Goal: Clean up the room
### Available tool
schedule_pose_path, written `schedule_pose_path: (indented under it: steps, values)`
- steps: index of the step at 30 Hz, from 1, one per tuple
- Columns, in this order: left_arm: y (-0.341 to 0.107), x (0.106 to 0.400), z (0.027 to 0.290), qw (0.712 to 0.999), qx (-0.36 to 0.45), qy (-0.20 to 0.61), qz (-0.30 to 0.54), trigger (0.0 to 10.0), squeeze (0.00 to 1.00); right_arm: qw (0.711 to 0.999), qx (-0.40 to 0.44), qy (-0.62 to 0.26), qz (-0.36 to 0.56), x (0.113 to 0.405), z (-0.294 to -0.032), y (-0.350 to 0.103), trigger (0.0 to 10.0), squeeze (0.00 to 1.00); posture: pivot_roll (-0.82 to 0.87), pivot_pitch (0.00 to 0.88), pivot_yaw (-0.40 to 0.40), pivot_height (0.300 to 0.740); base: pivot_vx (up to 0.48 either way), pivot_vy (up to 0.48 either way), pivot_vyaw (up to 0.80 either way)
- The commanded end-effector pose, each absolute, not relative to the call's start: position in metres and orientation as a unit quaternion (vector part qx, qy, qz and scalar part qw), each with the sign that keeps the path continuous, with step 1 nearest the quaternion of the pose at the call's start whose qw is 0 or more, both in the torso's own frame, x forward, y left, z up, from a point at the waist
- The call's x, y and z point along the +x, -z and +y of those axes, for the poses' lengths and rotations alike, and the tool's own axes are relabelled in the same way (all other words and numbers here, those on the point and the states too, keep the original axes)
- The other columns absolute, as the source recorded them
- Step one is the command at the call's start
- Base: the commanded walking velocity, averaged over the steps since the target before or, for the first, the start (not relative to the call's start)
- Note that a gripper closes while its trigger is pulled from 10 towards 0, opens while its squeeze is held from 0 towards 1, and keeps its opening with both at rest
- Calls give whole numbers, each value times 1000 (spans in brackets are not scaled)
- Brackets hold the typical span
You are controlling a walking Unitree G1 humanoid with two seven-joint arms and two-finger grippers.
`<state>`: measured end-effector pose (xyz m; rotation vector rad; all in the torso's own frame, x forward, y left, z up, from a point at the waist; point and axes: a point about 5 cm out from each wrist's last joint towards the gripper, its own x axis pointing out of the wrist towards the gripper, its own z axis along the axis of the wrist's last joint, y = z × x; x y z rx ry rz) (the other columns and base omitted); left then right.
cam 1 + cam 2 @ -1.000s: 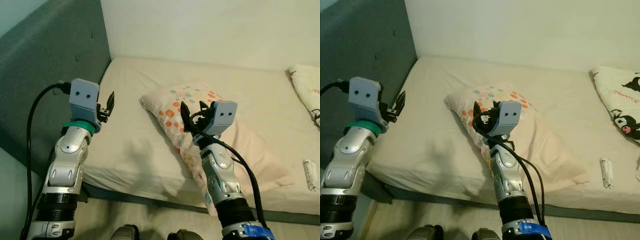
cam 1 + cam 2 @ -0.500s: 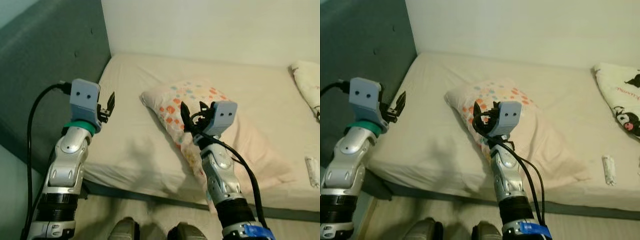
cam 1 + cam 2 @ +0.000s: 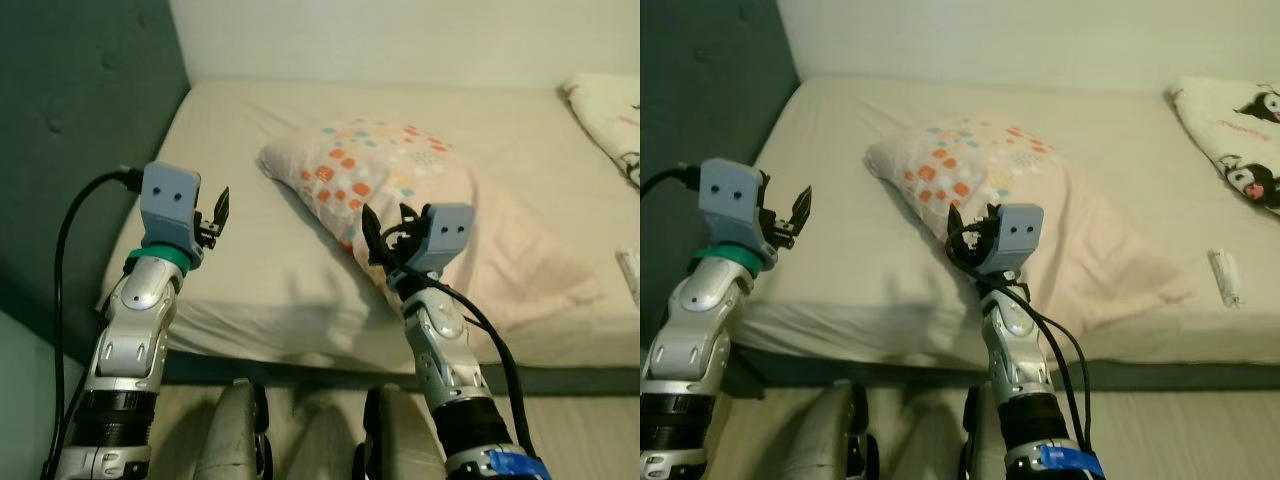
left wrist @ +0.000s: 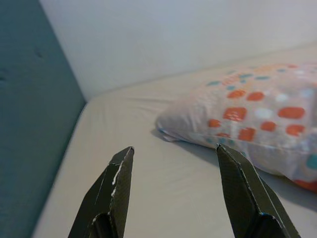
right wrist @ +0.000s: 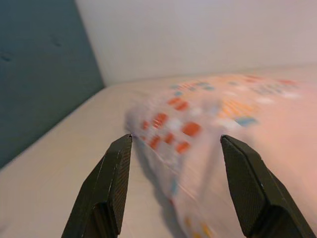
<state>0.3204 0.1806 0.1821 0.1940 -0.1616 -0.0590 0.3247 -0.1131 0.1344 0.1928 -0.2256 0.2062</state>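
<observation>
A pillow point(image 3: 372, 168) with orange and teal spots on one end and pale pink on the other lies across the cream bed point(image 3: 250, 270). My right gripper point(image 3: 385, 222) is held open above the bed's near edge, just in front of the pillow's spotted end, with nothing between its fingers. In the right wrist view the spotted pillow point(image 5: 184, 124) lies blurred beyond the open right gripper point(image 5: 176, 139). My left gripper point(image 3: 798, 208) stands open over the bed's left part, apart from the pillow. The left wrist view has the pillow point(image 4: 257, 119) past the open left gripper point(image 4: 173, 148).
A dark teal padded headboard point(image 3: 60, 150) runs along the left. A small white tube point(image 3: 1225, 277) lies near the bed's front right edge. A white blanket with cartoon figures point(image 3: 1230, 110) sits at the far right. My legs point(image 3: 235, 430) stand against the bed frame.
The whole picture has shifted: the camera now looks more steeply down, from closer to the bed, and my legs show more. Both arms keep their pose, grippers still open.
</observation>
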Motion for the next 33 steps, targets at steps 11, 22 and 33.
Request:
schedule_pose_path:
  steps: [11,22,33]
  values:
    - [-179,320,179,992,97,33,-73,10000,0,987,20,-56,-152,329,-128,-150,10000,0,42,19,37,550,0,0,0]
    - [-178,319,177,993,92,37,-58,10000,0,970,-208,52,-110,338,-168,-155,10000,0,49,47,34,550,0,0,0]
    - [-177,317,177,994,93,37,-54,10000,0,922,-367,91,-85,339,-188,-158,10000,1000,45,56,31,550,0,0,0]
